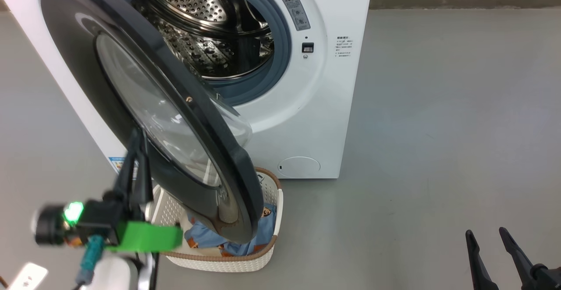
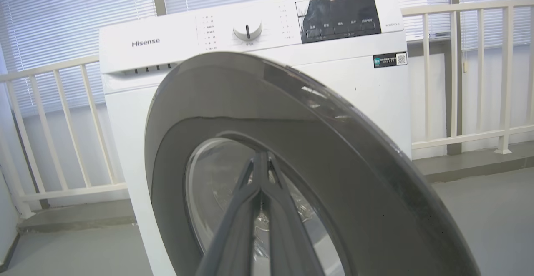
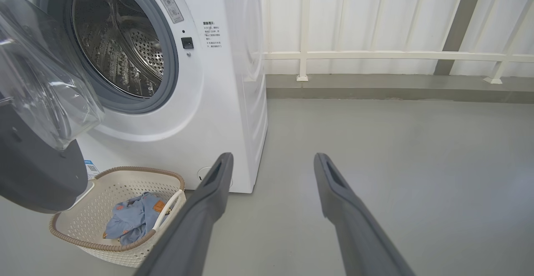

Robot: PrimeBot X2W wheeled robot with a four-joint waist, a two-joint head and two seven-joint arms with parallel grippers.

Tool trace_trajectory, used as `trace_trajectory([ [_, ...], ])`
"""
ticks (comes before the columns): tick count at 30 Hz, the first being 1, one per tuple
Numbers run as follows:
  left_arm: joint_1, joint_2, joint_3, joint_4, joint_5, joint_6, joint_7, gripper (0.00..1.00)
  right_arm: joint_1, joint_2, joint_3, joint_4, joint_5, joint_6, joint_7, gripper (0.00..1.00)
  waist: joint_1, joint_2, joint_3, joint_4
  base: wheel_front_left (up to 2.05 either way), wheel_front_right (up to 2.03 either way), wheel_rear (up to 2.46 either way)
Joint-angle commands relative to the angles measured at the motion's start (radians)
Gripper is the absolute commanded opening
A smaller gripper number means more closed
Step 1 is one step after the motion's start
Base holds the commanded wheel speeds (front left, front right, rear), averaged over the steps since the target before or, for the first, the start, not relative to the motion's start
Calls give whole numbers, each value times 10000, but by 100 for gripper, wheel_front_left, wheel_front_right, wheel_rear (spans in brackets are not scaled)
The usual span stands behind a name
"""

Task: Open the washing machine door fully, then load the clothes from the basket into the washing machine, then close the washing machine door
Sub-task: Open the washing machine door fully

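Observation:
The white washing machine [image 1: 333, 106] stands with its steel drum [image 1: 210, 27] exposed. The washing machine door [image 1: 87, 62], black with a clear porthole, is swung partway out and hangs over the basket [image 1: 272, 193]. My left gripper [image 1: 136, 137] is shut with nothing between its fingers, which point up at the outer face of the door. In the left wrist view, the left gripper's [image 2: 260, 156] tips lie against the porthole of the door [image 2: 333, 142]. The clothes [image 3: 133, 217], light blue printed fabric, lie in the cream basket [image 3: 104, 180]. My right gripper [image 3: 271, 159] is open over the floor to the right.
Bare grey floor [image 1: 438, 128] stretches right of the machine. A raised kerb [image 3: 375, 88] and a white railing [image 3: 375, 55] run behind it. The door's lower edge overhangs the left half of the basket.

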Motion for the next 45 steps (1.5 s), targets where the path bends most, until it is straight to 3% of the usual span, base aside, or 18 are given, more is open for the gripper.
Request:
trace_trajectory([
  [1,-655,292,290,-651,242,129,-92,0,-188,-149,171,-277,-75,29,-120,100,0,0,-6,15,0,0,0],
  [7,-1814,381,-164,-2170,761,112,-92,0,-180,-115,193,-295,-124,29,-120,100,0,0,-60,8,0,0,0],
  [12,-2336,270,-1269,-2722,726,-410,118,0,-141,-84,205,-306,-147,29,-120,100,0,0,-105,-49,0,0,0],
  [19,-2333,113,-3524,-2908,-304,-1227,1417,0,-117,-44,222,-297,-124,29,-120,100,0,0,-110,-149,0,0,0],
  [24,-1916,86,-4800,-2804,-1249,-1396,2244,0,-101,-14,276,-283,-123,29,-120,100,0,0,-109,-228,0,0,0],
  [33,-1306,77,-5655,-2374,-2219,-1050,2923,0,-98,11,241,-294,-123,29,-120,100,0,0,-38,-286,0,0,0],
  [45,-1911,79,-4952,-236,-2376,-241,2982,0,-200,46,247,-257,-140,29,-120,100,0,0,54,-354,0,0,0],
])
